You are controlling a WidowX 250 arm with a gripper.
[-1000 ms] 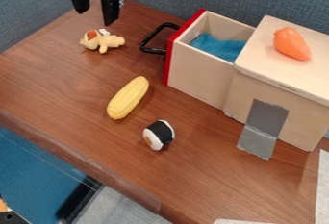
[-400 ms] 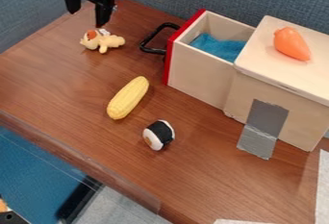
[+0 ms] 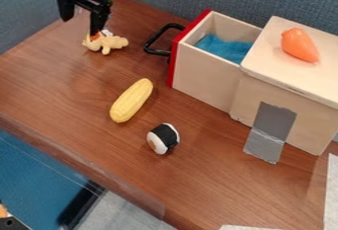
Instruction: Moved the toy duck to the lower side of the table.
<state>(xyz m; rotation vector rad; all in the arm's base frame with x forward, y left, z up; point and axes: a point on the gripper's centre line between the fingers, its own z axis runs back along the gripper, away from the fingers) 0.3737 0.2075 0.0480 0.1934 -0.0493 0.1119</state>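
Observation:
The gripper [image 3: 80, 25] hangs open at the upper left, its fingers spread apart with nothing between them. Its right fingertip is just above the head of a small pale-yellow toy [image 3: 109, 42] with an orange-brown patch, which lies on the brown wooden table [image 3: 63, 83]; the fingertip overlaps it slightly in the view, and whether they touch I cannot tell. The toy looks more like a small plush animal than a clear duck.
A yellow corn cob [image 3: 131, 100] and a sushi roll [image 3: 163, 138] lie mid-table. Right of them stands a wooden box [image 3: 294, 95] with an orange toy [image 3: 300, 45] on top and an open drawer [image 3: 206, 71] with a black handle [image 3: 155, 42], holding blue cloth [image 3: 225, 48].
The gripper has moved down and a little left, bringing its right fingertip to the toy's head in the view. The toy and the other objects have stayed in place.

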